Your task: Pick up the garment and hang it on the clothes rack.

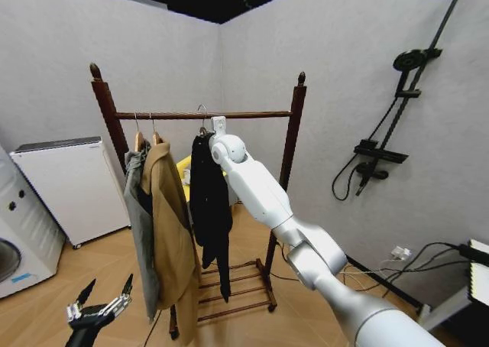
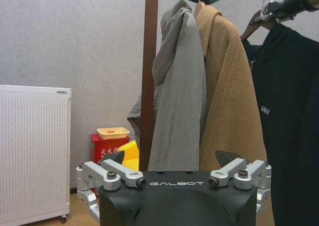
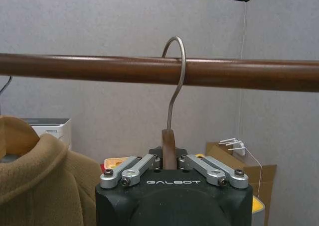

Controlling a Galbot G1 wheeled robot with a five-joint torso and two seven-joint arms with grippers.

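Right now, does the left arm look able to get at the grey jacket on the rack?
Probably yes. The left gripper hangs low with fingers open, facing the grey jacket, and nothing stands between them. The right gripper holds the black garment's hanger farther along.

The garment is a black long-sleeved jacket of soft fabric with a small white mark on its front. It hangs straight down on a wooden hanger whose metal hook curves over the top bar. The clothes rack is tall and dark reddish-brown, with two posts topped by knob finials, a horizontal top bar and a slatted bottom shelf near the floor. It stands upright on the wooden floor near the corner of the room.
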